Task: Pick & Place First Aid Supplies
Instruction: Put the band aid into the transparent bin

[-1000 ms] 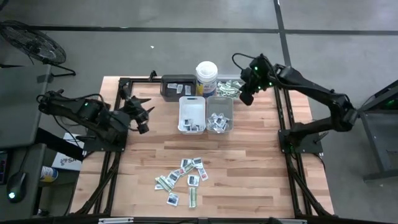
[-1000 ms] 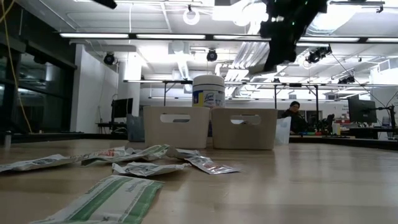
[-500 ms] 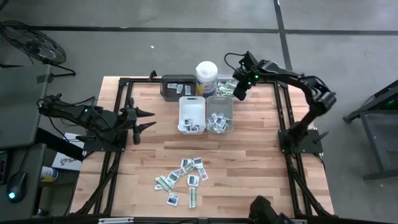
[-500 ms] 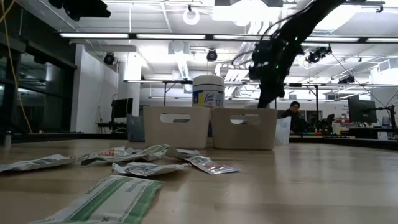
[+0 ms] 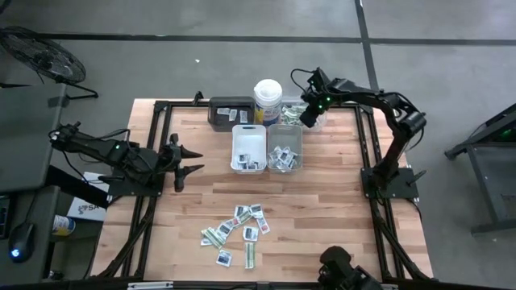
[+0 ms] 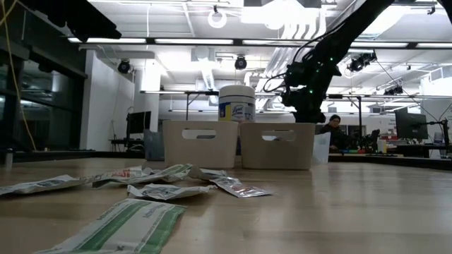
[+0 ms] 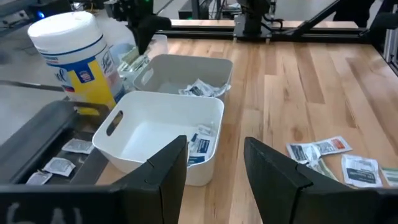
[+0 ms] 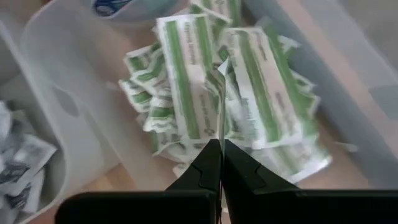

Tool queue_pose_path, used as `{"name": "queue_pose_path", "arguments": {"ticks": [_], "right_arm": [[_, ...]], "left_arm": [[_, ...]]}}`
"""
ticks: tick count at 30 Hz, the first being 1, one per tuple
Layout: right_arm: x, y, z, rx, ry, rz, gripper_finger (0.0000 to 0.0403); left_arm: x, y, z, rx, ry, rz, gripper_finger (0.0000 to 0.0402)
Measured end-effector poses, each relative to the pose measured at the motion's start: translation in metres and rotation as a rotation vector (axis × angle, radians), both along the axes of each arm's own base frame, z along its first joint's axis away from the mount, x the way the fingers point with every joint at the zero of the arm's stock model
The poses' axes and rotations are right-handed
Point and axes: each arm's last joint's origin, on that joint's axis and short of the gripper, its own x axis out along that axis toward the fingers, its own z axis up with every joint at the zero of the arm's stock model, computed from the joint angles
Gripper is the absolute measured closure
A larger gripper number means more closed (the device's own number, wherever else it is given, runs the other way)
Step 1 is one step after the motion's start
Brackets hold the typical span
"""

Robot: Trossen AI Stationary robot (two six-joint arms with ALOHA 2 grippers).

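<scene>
First aid supplies lie in a loose heap (image 5: pixel 238 234) near the table's front edge: white sachets and green-and-white strips. More green-and-white strips fill the clear tray (image 5: pixel 316 113) at the back right. My right gripper (image 5: pixel 306 119) hangs just above that tray, shut on one strip (image 8: pixel 221 106). In the low view its fingertips are hidden behind the grey bin (image 6: pixel 277 144). My left gripper (image 5: pixel 192 159) stands open at the table's left side. It points at the white bin (image 7: pixel 161 130), with nothing between its fingers. My right gripper pinches one green-and-white strip (image 8: pixel 221 124) between its two fingers. The strip shows edge-on, running out past the fingertips. The fingers come from above, slanting down. The strip hangs over the heap of strips in the clear tray; whether its free end touches them I cannot tell.
A white bin (image 5: pixel 248 147) and a grey bin (image 5: pixel 284 147) with sachets stand side by side at the middle back. Behind them are a dark tray (image 5: pixel 228 113) with sachets and a tall white canister (image 5: pixel 268 101). Bare wood lies between the bins and the loose heap.
My right gripper has come down and toward the table's far left, from beside the clear tray to just over its strips, staying shut. My left gripper has sunk toward the table and tipped closer to level, still open.
</scene>
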Motion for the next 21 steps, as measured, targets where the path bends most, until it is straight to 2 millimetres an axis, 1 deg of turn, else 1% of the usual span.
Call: {"name": "queue_pose_path", "arguments": {"ticks": [4,7,9,14,18,21], "right_arm": [[0.0,0.0,0.001,-0.006,0.005,-0.034,0.0399],[0.0,0.0,0.002,0.007,-0.005,-0.049,0.0384],[0.0,0.0,0.002,0.017,-0.01,-0.066,0.0365],[0.0,0.001,0.004,0.033,-0.02,-0.114,0.0305],[-0.002,0.002,0.014,0.012,-0.046,-0.144,0.0266],[-0.006,0.004,0.025,-0.046,-0.038,-0.179,0.0252]], "left_arm": [[0.0,0.0,0.0,0.004,0.003,-0.006,0.0246],[0.0,0.0,0.0,0.006,0.007,-0.008,0.0246],[0.0,0.0,-0.001,0.003,0.01,-0.021,0.0246],[0.0,-0.001,-0.001,-0.002,0.016,-0.046,0.0246],[0.0,-0.001,-0.001,-0.002,0.017,-0.052,0.0246],[0.0,-0.001,-0.001,0.0,0.018,-0.058,0.0246]]}}
